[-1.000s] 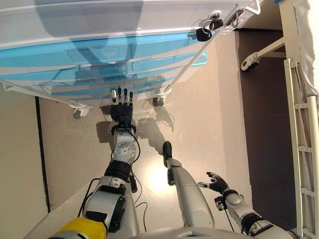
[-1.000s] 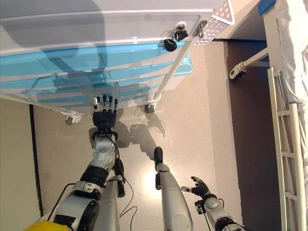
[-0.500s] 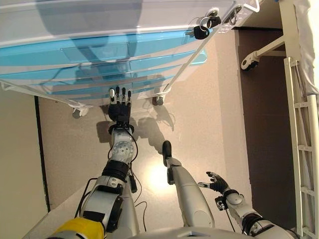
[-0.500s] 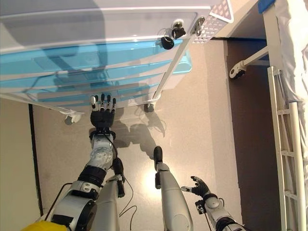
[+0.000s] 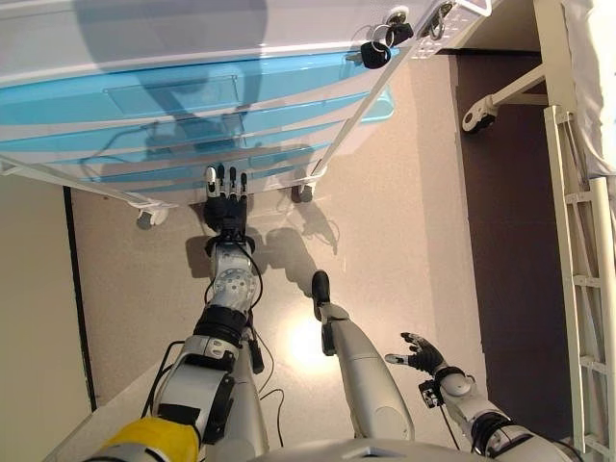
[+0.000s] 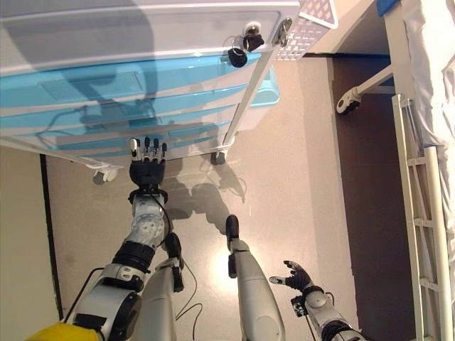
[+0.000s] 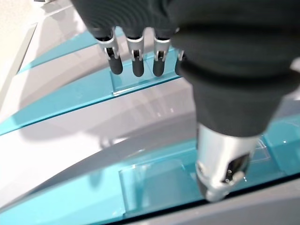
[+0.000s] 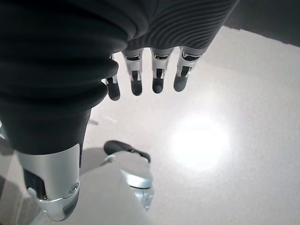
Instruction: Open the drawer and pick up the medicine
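A wheeled drawer cabinet (image 5: 192,87) with a white top and stacked translucent blue drawers occupies the 12 o'clock sector of the head views, standing on a speckled beige floor (image 5: 385,221). All visible drawers (image 5: 173,101) sit flush with one another; none is pulled out, and no medicine is visible in any view. A lock with keys (image 5: 375,50) hangs at the cabinet's upper front corner, toward 1 o'clock, and two casters (image 5: 302,193) show under the lower edge. The left hand (image 5: 225,204) is extended toward 12 o'clock, with its fingers (image 5: 221,178) straight, slightly spread, and holding nothing; the tips lie at the lower edge of the bottom drawers. The left wrist view shows the dark fingertips (image 7: 136,65) close to a blue drawer front (image 7: 154,183) with a recessed clear handle panel, but contact cannot be confirmed. The right hand (image 5: 421,353) hangs low at 5 o'clock, well apart from the cabinet, palm open, with fingers loosely apart and empty; its wrist view shows relaxed fingers (image 8: 157,79) over bare floor. A white metal bed frame (image 5: 577,241) with a rail runs along the 3 o'clock edge, with one bed wheel (image 5: 474,117) resting on a darker floor strip (image 5: 510,269) toward 2 o'clock.
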Robot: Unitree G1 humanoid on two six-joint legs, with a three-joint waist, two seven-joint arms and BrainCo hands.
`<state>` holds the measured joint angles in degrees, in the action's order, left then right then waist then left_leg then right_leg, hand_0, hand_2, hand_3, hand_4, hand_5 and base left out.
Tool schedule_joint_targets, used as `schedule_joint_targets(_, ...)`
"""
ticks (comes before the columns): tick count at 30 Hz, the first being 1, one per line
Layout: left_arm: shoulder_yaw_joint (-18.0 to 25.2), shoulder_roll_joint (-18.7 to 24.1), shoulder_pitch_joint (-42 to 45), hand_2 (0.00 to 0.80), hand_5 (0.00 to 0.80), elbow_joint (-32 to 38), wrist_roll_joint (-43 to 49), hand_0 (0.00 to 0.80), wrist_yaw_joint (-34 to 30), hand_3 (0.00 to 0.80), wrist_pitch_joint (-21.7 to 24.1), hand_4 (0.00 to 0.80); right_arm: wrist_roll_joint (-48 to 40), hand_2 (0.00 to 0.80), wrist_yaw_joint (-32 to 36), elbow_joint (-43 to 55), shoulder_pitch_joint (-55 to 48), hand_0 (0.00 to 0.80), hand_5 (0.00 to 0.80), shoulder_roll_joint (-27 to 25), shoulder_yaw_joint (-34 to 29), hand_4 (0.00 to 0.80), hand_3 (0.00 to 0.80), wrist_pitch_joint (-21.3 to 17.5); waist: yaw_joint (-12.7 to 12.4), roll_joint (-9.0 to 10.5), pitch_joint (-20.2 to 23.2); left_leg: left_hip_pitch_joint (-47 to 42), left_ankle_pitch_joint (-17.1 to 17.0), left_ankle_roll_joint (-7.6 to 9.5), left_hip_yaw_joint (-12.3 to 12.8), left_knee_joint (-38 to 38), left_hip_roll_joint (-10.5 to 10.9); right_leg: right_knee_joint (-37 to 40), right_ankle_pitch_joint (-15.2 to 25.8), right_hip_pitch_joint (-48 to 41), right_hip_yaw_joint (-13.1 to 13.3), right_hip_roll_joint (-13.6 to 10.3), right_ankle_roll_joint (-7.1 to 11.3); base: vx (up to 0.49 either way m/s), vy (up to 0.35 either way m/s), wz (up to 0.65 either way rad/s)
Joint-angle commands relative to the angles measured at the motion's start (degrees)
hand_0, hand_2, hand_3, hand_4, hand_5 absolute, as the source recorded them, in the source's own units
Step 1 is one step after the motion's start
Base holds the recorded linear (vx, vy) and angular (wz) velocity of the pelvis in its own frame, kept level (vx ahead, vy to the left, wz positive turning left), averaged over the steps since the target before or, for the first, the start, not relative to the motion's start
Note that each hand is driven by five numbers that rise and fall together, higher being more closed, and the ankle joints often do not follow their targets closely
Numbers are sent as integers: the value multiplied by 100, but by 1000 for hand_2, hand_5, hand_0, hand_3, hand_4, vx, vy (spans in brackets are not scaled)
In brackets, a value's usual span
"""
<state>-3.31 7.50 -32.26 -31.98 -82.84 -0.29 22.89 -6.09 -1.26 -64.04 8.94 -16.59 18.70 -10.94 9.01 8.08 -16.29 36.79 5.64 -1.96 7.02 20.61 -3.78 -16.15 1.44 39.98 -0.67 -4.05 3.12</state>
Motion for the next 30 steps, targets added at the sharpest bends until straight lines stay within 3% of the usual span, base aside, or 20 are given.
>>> schedule_joint_targets(1, 399, 761, -1455, 0, 0, 590, 510, 0, -290, 0, 621, 0, 117, 0, -9, -128, -268, 0, 0, -260, 219, 0, 0, -23, 84, -226, 529, -47, 492, 403, -144, 267, 208, -11, -12, -220, -140, 228, 305, 0, 0, 0)
schedule_joint_targets(10, 438, 915, -1691, 0, 0, 644, 601, 0, -87, 0, 759, 0, 125, 0, 3, -103, -264, 0, 0, -262, 272, 0, 0, -6, 88, -218, 504, -146, 505, 416, -123, 230, 223, 43, 11, -324, -113, 230, 331, 0, 0, 0)
schedule_joint_targets(17, 343, 855, -1682, 0, 0, 1092, 665, 0, -65, 0, 842, 0, 169, 0, -3, -111, -249, 0, 0, -267, 286, 0, 0, 20, 50, -247, 446, -250, 489, 429, -114, 152, 261, 55, 27, -380, -90, 219, 337, 0, 0, 0)
schedule_joint_targets(28, 239, 757, -1598, 0, 0, 1441, 704, 0, -5, 0, 852, 0, 220, 0, -46, -135, -330, 0, 0, -287, 324, 0, 0, 57, -113, -277, 290, -763, 211, 326, -202, -315, 403, 231, 12, -855, -194, 127, 303, -15, -17, 6)
schedule_joint_targets(29, 252, 748, -1602, 0, 0, 1427, 687, 0, -12, 0, 857, 0, 218, 0, -45, -130, -328, 0, 0, -295, 320, 0, 0, 54, -105, -238, 254, -719, 21, 343, -132, -339, 433, 268, 161, -827, -241, 80, 256, -13, -19, 13)
schedule_joint_targets(30, 250, 752, -1603, 0, 0, 1422, 684, 0, -13, 0, 856, 0, 218, 0, -45, -134, -328, 0, 0, -290, 321, 0, 0, 57, -118, -270, 285, -795, 170, 318, -212, -362, 424, 250, 27, -882, -204, 114, 297, -17, -28, 13)
